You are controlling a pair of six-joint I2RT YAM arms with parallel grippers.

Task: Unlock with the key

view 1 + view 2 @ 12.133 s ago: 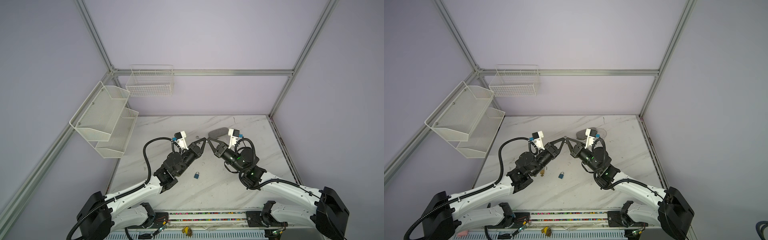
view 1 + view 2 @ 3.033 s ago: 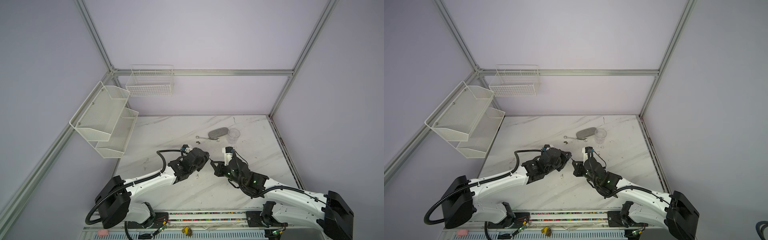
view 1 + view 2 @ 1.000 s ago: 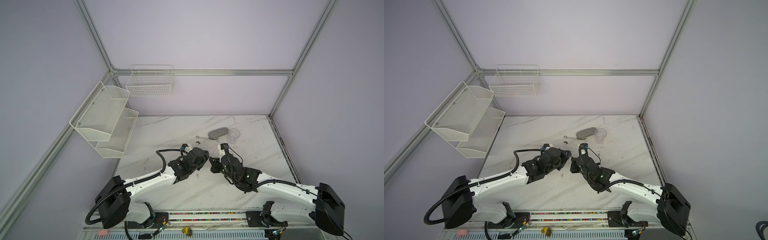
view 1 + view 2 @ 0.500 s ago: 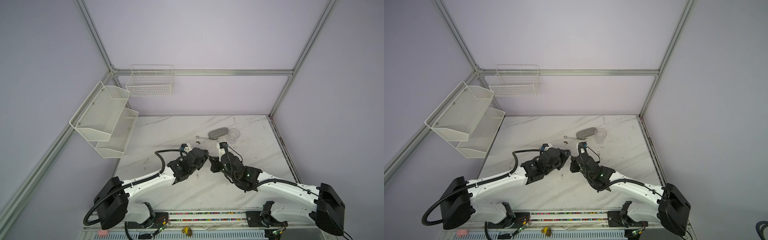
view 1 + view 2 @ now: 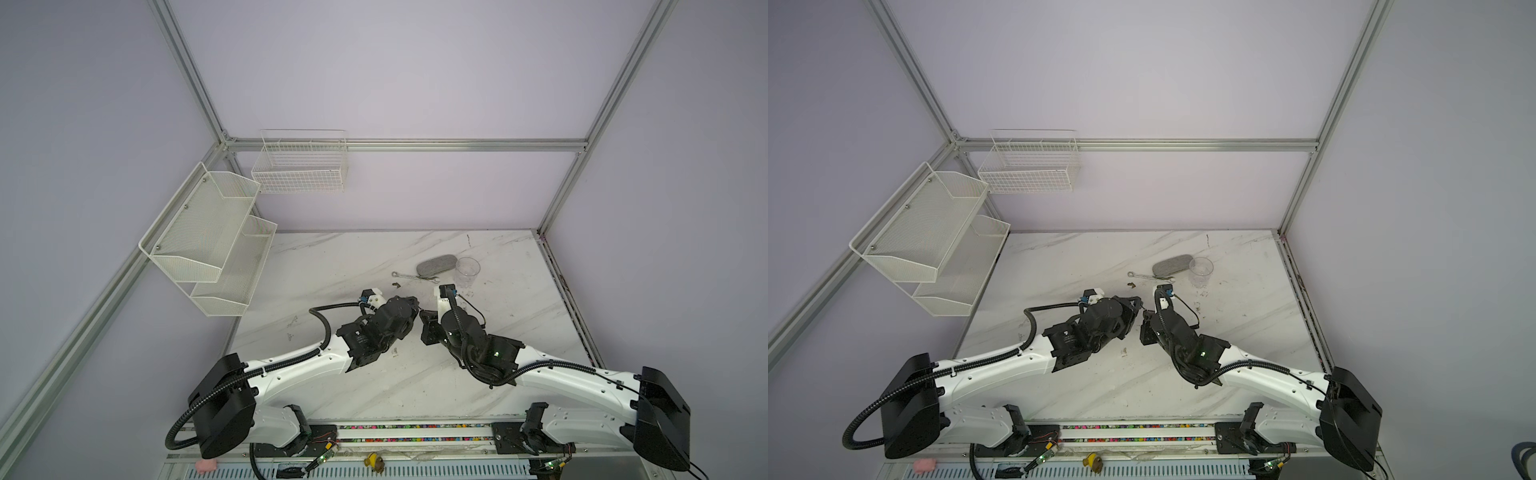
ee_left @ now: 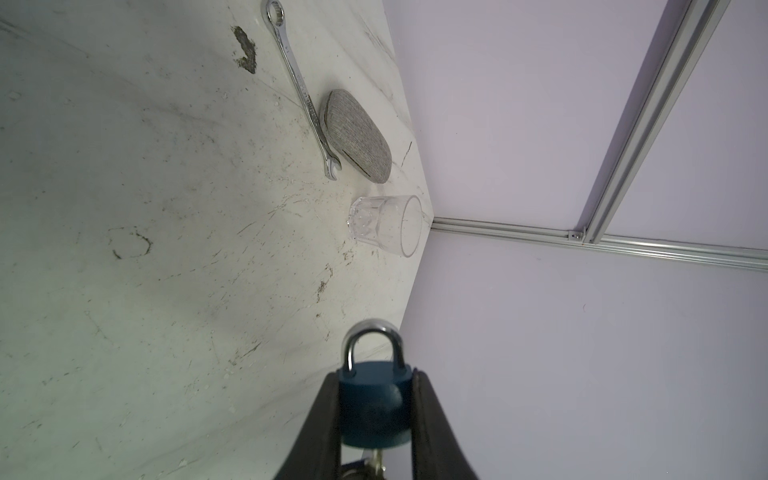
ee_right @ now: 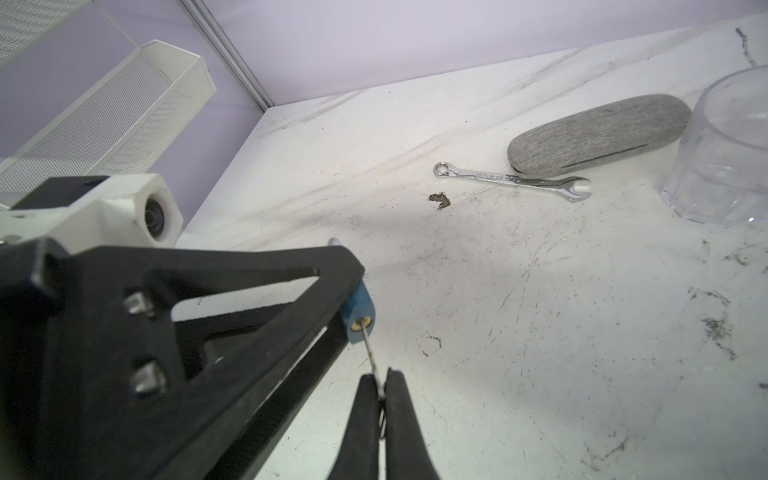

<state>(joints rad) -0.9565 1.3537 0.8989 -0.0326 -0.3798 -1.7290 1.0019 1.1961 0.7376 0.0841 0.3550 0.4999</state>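
My left gripper (image 6: 376, 374) is shut on a small blue padlock (image 6: 372, 407), pinching its body from both sides, with the steel shackle (image 6: 372, 338) standing closed beyond the fingertips. A thin metal key (image 7: 371, 353) runs from the padlock's brass keyhole (image 7: 356, 325) into my right gripper (image 7: 379, 376), which is shut on it. In both top views the two grippers meet tip to tip above the middle of the marble table, left gripper (image 5: 409, 309) and right gripper (image 5: 426, 322). The key's bow is hidden between the right fingers (image 7: 401, 415).
A steel wrench (image 7: 511, 181), a grey oval case (image 7: 598, 133) and a clear plastic cup (image 7: 731, 145) lie behind the grippers toward the back right of the table (image 5: 332, 257). White mesh shelves (image 5: 212, 241) and a wire basket (image 5: 299, 166) hang on the left and back walls.
Twelve seconds ago the padlock lay on the table below both raised grippers; now the left one holds it. Over the last second the right wrist shifted slightly, with the key staying at the lock.
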